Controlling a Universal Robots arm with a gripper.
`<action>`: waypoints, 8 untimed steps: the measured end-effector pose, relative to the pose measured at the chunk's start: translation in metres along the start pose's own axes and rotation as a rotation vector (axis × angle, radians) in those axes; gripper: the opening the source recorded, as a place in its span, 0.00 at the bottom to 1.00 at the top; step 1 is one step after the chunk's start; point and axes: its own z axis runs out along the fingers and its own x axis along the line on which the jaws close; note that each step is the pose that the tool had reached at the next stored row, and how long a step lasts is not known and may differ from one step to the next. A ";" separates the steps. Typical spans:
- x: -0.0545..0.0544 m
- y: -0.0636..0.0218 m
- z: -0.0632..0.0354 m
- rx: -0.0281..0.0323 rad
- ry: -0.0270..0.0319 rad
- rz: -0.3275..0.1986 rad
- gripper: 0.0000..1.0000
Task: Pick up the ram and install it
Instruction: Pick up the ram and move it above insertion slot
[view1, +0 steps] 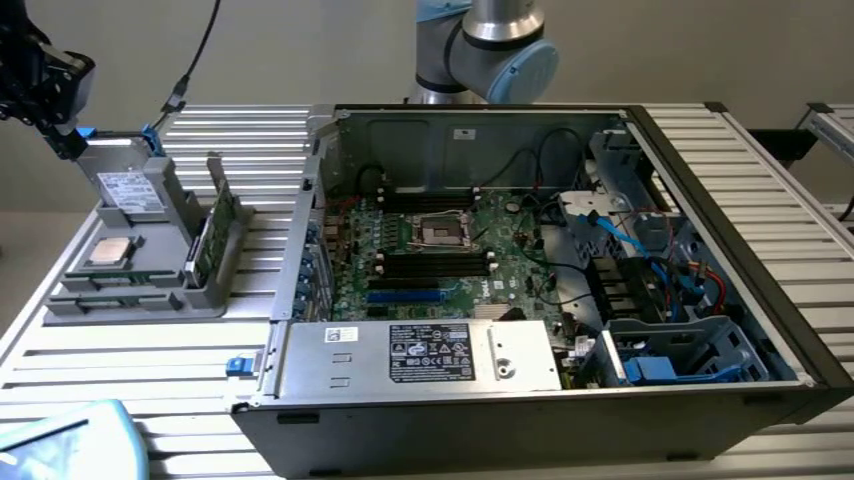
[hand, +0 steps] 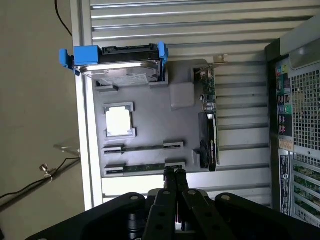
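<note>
At the exterior view's left, one grey plastic parts tray (view1: 134, 292) sits on the ribbed metal table (view1: 120, 365) beside the open black computer case (view1: 747, 200), whose silver power supply (view1: 320, 365) carries two labels (view1: 430, 352), unreadable; the black gripper (view1: 59, 145) hangs above the tray's far end. From the wrist, the gripper (hand: 174, 173) is clenched on nothing, over one thin green ram stick (hand: 142, 168) lying in a tray slot, with one square processor (hand: 119, 121) between it and one blue-tabbed silver hard drive (hand: 117, 62).

the ram (hand: 142, 168) lies slotted in the tray (hand: 150, 130) (near the processor (hand: 119, 121)), beside the computer case (hand: 300, 100).
</note>
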 end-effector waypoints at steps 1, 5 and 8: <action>0.000 0.0000 0.0000 0.0000 0.0000 0.000 0.10; 0.000 0.0000 0.0000 0.0000 0.0000 0.000 0.10; 0.001 -0.0001 0.0000 -0.0019 -0.0018 -0.010 0.10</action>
